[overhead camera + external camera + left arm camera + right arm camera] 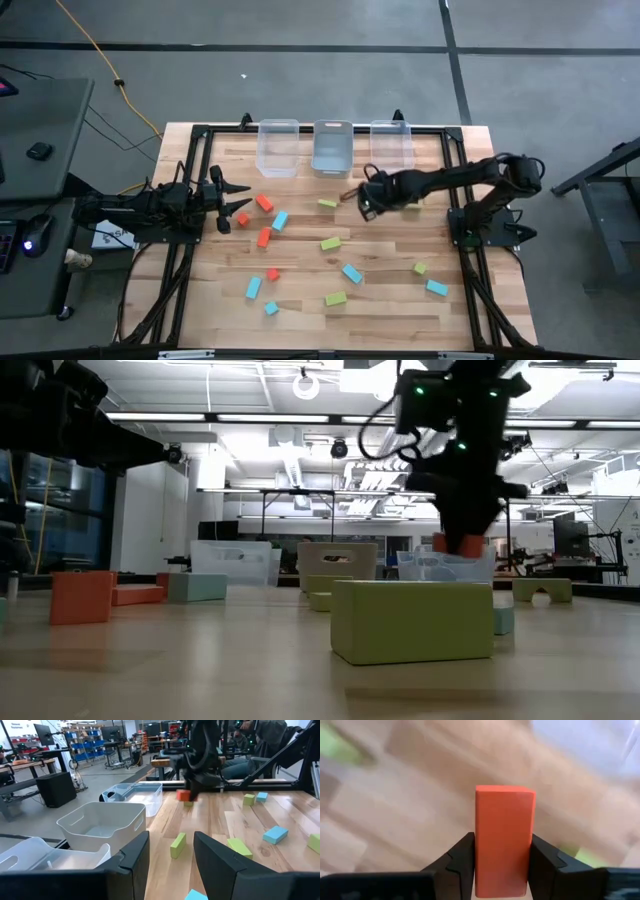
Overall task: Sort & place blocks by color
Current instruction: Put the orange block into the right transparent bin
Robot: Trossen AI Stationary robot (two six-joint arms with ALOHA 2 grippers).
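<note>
We see the right gripper [502, 851] clamped on a red-orange block [504, 840], a smooth, matte bar with crisp edges that stands upright between the two dark fingers [462, 857] and rises above their tips. In the high view this gripper [366, 203] hangs over the wooden table [380, 300] just in front of the gap beside the middle bin [332, 148], one of three clear plastic bins in a row along the far edge, flanked by the left bin [279, 147] and the right bin [392, 142]. From the low view the held block [455, 544] shows as a small orange patch beneath the dark wrist, clear of the tabletop. The left gripper [240, 202] waits at the table's left side with its fingers spread apart, just beside a red-orange cube [241, 219]. The remaining blocks lie scattered flat on the wood: red-orange pieces [264, 237] near the left arm, light blue ones [352, 272] toward the front and centre, and lime green bars [331, 243] among them. We note a lime green bar [412, 620] nearest the low camera, its faces plain and uniform.
</note>
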